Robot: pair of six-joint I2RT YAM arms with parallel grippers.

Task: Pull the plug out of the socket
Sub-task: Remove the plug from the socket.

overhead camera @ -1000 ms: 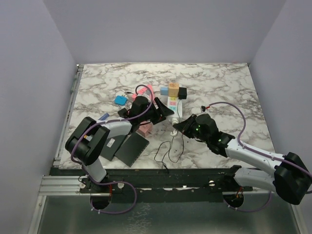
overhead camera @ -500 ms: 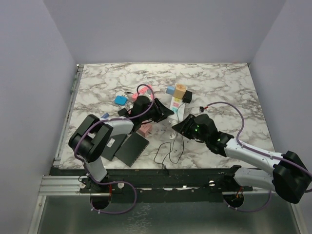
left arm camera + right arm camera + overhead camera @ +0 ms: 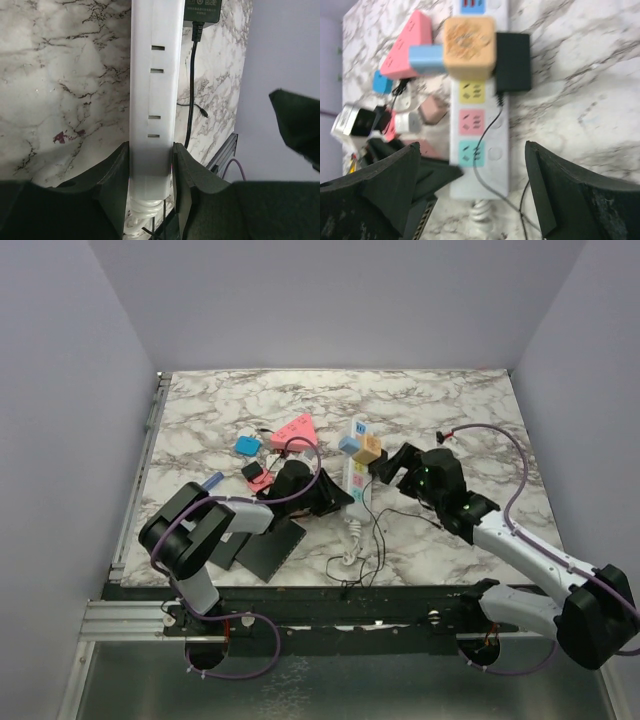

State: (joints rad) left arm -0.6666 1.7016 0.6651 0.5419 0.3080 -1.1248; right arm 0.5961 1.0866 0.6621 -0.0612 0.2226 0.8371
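While the left claw [image 3: 151,162] is clamped on the near end of the power strip [image 3: 354,483] at mid-worktop, the right claw [image 3: 472,165] hangs wide open and empty above it, near the black plug [image 3: 512,62].

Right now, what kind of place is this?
Probably a robot test booth: a left arm and right arm bolted by a marble-patterned table, plain walls boxing it in, a socket strip to practise on.
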